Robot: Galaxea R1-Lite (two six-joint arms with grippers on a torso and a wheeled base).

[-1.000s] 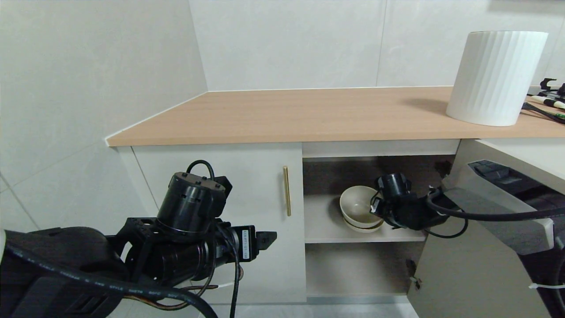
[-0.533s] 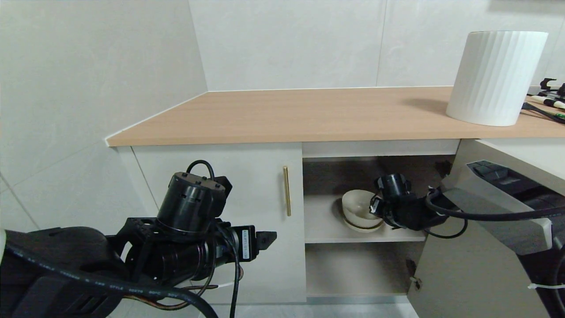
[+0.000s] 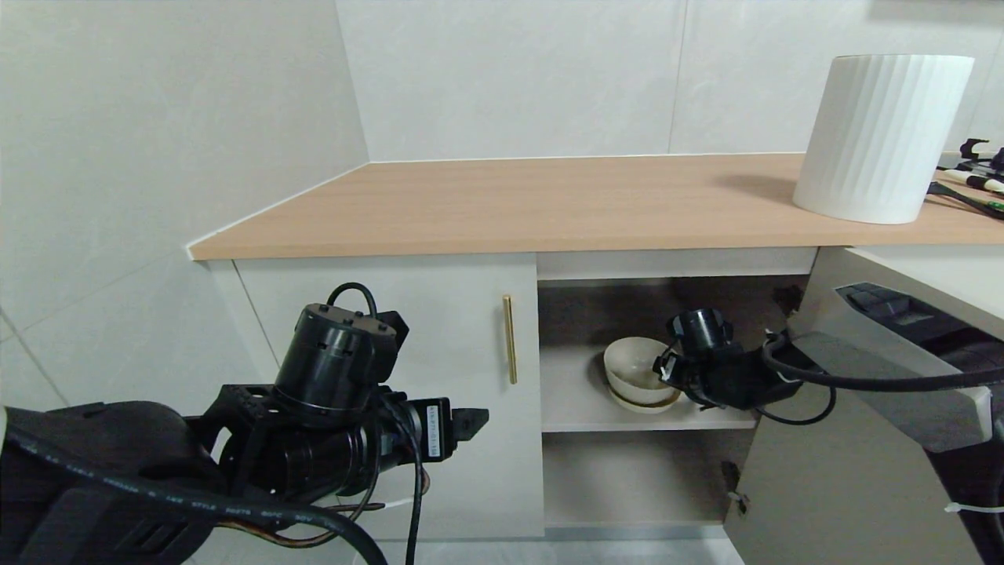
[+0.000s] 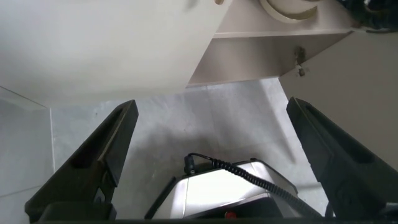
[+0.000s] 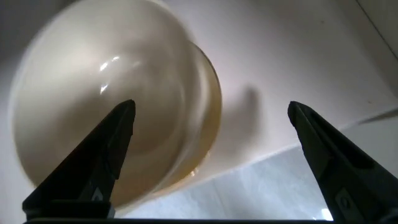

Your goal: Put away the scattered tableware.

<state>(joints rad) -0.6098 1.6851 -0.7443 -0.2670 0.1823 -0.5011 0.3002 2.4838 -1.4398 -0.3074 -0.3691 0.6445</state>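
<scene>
Change: the bowl (image 3: 634, 375), tilted a second ago, is now seen level on the cabinet shelf (image 3: 576, 404).
Head view: the bowl is nested on a dish (image 3: 639, 405); the right pincer (image 3: 665, 369) is held just beside it. No tableware is seen on the worktop (image 3: 510, 204), so the task is judged nearly done.
Left wrist view: the left pincer (image 4: 211, 118) is spread, with nothing held.
Right wrist view: the pincer is spread across the bowl's right rim; contact cannot be told.
Hidden: the dish is mostly covered.
</scene>
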